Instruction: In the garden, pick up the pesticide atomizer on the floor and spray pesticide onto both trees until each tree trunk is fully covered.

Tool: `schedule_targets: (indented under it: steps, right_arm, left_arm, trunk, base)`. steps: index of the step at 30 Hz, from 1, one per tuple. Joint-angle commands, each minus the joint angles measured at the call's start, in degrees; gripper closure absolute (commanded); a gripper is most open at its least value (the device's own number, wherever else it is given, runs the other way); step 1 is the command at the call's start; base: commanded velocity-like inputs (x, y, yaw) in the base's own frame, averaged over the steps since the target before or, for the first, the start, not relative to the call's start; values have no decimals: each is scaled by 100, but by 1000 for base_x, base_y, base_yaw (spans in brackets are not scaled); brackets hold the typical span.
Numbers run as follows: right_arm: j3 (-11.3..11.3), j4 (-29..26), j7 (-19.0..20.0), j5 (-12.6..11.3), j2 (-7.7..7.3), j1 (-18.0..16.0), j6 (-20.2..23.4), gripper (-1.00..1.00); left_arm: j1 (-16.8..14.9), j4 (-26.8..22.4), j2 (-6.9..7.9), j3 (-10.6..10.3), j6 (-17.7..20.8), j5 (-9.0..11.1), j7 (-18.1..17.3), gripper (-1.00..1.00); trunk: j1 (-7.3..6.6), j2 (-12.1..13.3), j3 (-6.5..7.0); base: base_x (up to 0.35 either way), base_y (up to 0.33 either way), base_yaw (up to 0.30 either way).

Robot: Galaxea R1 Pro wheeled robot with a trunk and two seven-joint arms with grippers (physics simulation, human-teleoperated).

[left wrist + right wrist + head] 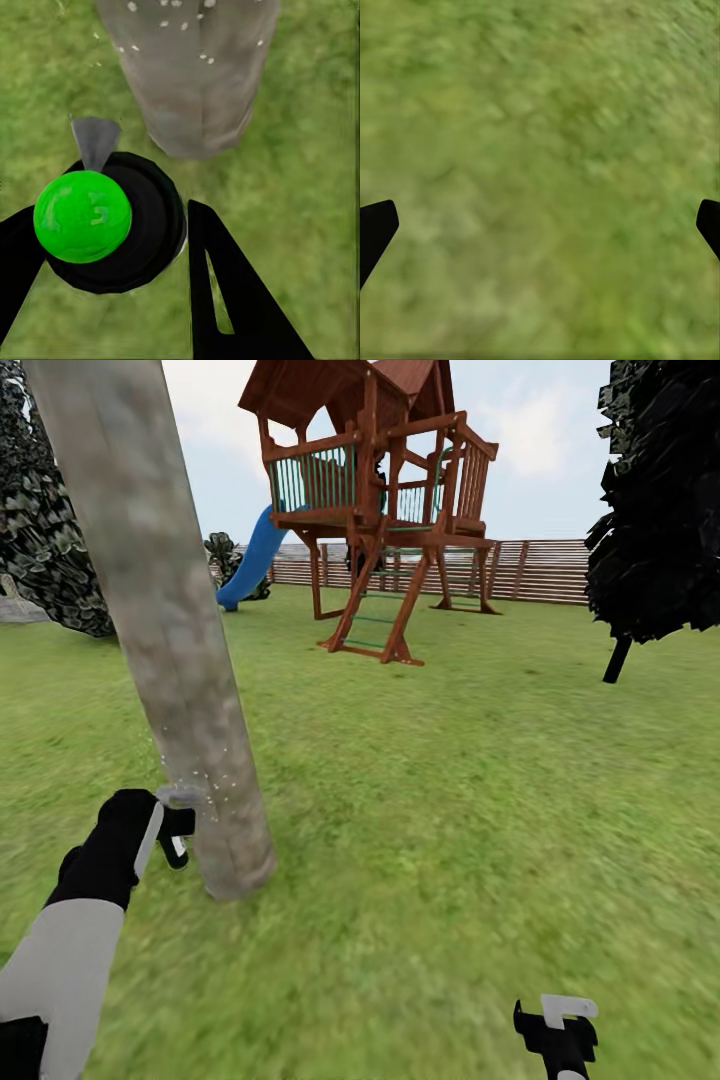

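Note:
A thick grey-beige tree trunk (160, 610) leans up from the grass at the left. My left gripper (176, 832) is low beside its base, shut on the pesticide atomizer (120, 225), a small black round bottle with a bright green top. The bottle's grey nozzle (95, 139) points at the trunk (195, 82). Whitish pesticide specks (215, 785) dot the bark near the nozzle, and the specks (172, 22) also show on the trunk in the left wrist view. My right gripper (560, 1025) hangs open over bare grass (540, 150), nothing between its fingers.
A brown wooden play tower (385, 490) with a blue slide (252, 555) stands ahead, a slatted fence (530, 570) behind it. A black cypress (660, 500) rises at the right and a dark bush (45, 550) at the left. Open lawn (450, 780) stretches right of the trunk.

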Motion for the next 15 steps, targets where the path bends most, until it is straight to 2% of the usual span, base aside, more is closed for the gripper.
schedule_targets:
  steps: [1, 5, 9, 15]
  right_arm:
    - [-40, 11, -20, 60, 0, -6, -23, -100]
    - [-40, 11, -20, 54, 0, -7, -23, -100]
    - [-40, 11, -20, 52, 0, -7, -23, -100]
    - [-40, 11, -20, 51, 0, -7, -23, -100]
  left_arm:
    - [-86, -5, -1, 3, 32, -47, -21, 100]
    - [-91, 4, 12, -23, 35, -57, -21, 100]
    - [-80, 10, 24, -109, 28, -68, -21, 100]
    - [-66, 88, 11, -113, 22, -77, -21, 100]
  trunk:
    - [-1, -2, -6]
    - [-1, -2, -6]
    - [-1, -2, -6]
    - [-1, -2, -6]
  base:
    - [0, 0, 0]
    - [0, -38, 0]
    - [0, -236, 0]
    - [0, -269, 0]
